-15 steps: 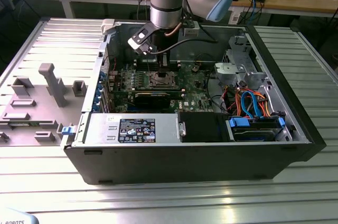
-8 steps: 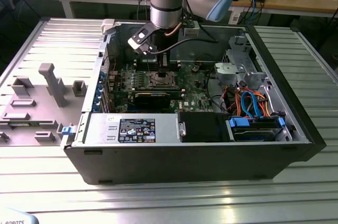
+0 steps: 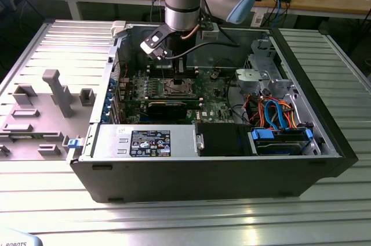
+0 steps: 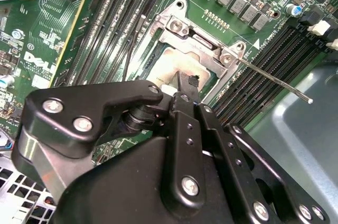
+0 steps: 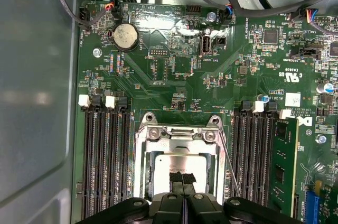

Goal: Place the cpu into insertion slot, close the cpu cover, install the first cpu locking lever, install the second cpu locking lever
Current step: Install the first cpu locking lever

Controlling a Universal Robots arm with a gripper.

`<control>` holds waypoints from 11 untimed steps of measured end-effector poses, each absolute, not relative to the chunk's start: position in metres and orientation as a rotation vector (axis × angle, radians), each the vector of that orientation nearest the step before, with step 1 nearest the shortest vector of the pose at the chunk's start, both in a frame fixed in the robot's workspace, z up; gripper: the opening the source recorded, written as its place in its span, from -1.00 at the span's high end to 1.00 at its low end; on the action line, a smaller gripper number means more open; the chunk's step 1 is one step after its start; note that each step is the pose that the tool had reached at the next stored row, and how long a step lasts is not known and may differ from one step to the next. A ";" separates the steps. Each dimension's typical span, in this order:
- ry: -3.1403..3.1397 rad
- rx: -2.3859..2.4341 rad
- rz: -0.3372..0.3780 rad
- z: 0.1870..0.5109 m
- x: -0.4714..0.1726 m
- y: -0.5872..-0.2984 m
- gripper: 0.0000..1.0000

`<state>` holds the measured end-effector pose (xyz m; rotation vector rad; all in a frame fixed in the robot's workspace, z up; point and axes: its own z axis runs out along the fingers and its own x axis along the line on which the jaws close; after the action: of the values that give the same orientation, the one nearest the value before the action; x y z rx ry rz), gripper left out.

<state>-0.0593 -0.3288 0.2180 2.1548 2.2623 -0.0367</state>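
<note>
Pincer [image 5: 183,178] is narrow, tips pressed together with nothing between them that we can see. It hangs right over the middle of the insertion slot [image 3: 177,87]. In both wrist views the tips look to be touching the cpu [image 5: 163,163] or sitting just above it; we can't tell which.

Cpu lies flat inside the insertion slot, silvery top up. Cpu cover [image 5: 179,135] looks folded down around it, with the chip showing through the window. The pincer hides the cover's edge nearest the arm, so we can't confirm it is fully seated.

One thin locking lever [image 4: 274,79] sticks out free from a corner of the insertion slot, over the memory sockets [image 5: 105,166] beside it, not hooked down. We can't make out the other lever.

In the exterior view the arm comes straight down onto the insertion slot, inside the open computer case [image 3: 232,176] lying on the slatted desk [image 3: 324,217]. Green board [image 5: 174,71] surrounds the slot.

Our read:
- **Done:** cpu placement.
- **In hand:** the cover is closed or being pressed flat.
- **Not yet done:** neither lever is installed.

The lever step calls for the closed tips to get against the free rod near its end. They would then push it down beside the insertion slot and tuck it under its catch. The cover has to stay flat, and the tips must not drag across the chip or the small board parts around the slot.
</note>
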 end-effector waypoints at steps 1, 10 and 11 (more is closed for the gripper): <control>2.262 2.155 -0.036 0.219 -0.059 -0.329 0.79; 2.262 2.155 -0.036 0.232 -0.059 -0.329 0.79; 2.262 2.155 -0.036 0.234 -0.059 -0.329 0.79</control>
<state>-0.0593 -0.3288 0.2338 2.1549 2.2623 -0.0362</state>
